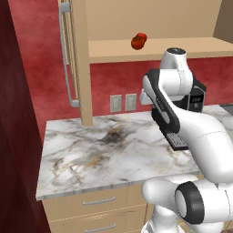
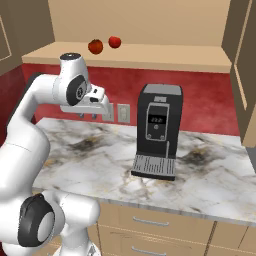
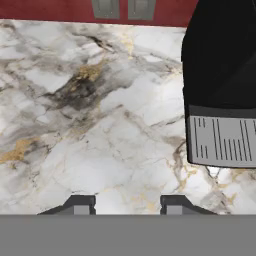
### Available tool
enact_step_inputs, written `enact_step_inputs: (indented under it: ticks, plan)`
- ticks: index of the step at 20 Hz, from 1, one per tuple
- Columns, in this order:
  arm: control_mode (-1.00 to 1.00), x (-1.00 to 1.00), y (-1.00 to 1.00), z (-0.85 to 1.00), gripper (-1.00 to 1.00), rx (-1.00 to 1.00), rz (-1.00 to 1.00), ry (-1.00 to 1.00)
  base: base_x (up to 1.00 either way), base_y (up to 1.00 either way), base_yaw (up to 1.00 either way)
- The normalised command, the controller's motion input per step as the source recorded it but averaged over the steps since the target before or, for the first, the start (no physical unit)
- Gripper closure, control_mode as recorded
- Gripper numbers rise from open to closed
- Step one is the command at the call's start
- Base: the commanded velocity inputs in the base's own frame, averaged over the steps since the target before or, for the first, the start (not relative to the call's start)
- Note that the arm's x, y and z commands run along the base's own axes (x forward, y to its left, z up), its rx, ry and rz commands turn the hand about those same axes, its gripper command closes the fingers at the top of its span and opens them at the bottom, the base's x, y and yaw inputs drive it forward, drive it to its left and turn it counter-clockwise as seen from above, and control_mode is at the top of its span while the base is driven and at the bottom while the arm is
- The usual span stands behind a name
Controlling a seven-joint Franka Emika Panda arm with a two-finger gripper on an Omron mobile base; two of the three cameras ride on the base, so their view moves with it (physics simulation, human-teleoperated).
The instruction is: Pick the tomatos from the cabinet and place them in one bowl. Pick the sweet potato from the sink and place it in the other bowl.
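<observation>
Two tomatos (image 2: 95,46) (image 2: 114,42) lie on the bottom shelf of the open cabinet (image 2: 150,57). Both show in the left base view, one partly behind the other, to the right of the swung-open door with its long silver handle (image 1: 66,59). My gripper (image 3: 127,205) hangs over the marble counter, well below the shelf and pointing down. Its tips stand apart with only bare counter between them. The hand (image 2: 101,102) sits below and slightly right of the tomatos. The bowls, the sink and the sweet potato are out of view.
A black coffee machine (image 2: 157,130) stands on the counter (image 1: 100,150) to the right of my hand, close to it in the hand view (image 3: 222,100). Two wall outlets (image 1: 123,103) sit under the shelf. Drawers (image 2: 150,222) run below the counter. A dark red wall (image 1: 18,136) bounds the left.
</observation>
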Motion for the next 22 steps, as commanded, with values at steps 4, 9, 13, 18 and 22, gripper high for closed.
enact_step_inputs:
  ticks: [4, 9, 13, 18, 22]
  plan:
    - [-1.00, -0.09, 0.00, 0.03, -1.00, 0.00, 0.00, -0.04, 0.00, 0.00, 0.00]
    - [-1.00, -0.14, 0.02, 0.10, -1.00, 0.00, 0.00, -0.12, 0.00, 0.00, 0.00]
    - [-1.00, -0.08, 0.05, 0.15, -1.00, -0.01, 0.03, -0.23, 0.00, 0.00, 0.00]
    - [-1.00, -0.01, 0.02, 0.21, -1.00, -0.03, 0.13, -0.17, 0.00, 0.00, 0.00]
    - [-1.00, -0.02, 0.00, 0.32, -1.00, -0.02, 0.05, -0.18, 0.00, 0.00, 0.00]
